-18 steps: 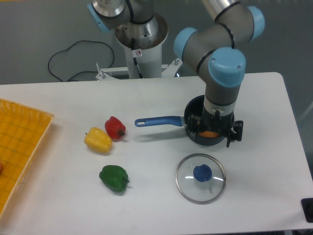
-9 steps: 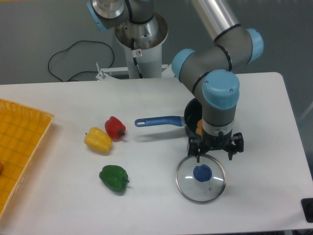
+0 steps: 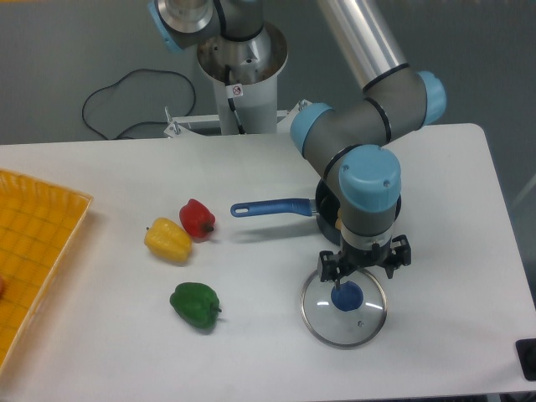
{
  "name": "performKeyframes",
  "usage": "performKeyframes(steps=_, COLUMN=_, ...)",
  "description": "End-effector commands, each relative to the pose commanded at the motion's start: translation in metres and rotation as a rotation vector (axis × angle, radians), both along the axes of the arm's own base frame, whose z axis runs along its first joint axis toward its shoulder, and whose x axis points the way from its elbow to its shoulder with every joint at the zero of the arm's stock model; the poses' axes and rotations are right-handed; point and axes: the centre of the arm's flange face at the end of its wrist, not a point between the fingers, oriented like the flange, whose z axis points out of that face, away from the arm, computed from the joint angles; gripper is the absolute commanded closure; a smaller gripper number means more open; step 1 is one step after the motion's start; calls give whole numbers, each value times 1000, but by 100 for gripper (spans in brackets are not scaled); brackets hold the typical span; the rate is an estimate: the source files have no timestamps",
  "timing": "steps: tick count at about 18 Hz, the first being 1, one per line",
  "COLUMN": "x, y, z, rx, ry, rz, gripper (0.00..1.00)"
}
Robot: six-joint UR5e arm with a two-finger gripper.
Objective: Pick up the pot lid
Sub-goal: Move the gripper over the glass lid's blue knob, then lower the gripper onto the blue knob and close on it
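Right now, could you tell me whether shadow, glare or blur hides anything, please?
In the camera view, light looks even; a soft shadow lies below the handle; the pan is dark inside; no glare hides the lid; the gripper looks fairly sharp.

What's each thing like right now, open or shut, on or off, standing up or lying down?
Pan: upright, uncovered.
Lid: off the pan, lying flat, knob up.
Red pepper: whole, lying down.
Yellow pepper: whole, lying down.
Green pepper: whole, lying down.
End effector: open, over the lid.
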Motion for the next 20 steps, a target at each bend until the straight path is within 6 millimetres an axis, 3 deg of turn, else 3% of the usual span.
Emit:
performKeyframes(steps=5, x=-2, y=5, z=-8, rx=-5, ry=-6, rz=0, gripper=0)
performKeyframes(steps=13, x=15, y=19, z=-26, rx=-23, ry=-30, rz=-24, gripper=0)
performKeyframes(steps=20, x=19, y=15, z=-38, rx=-35, ry=-48, rz=-29, gripper=0)
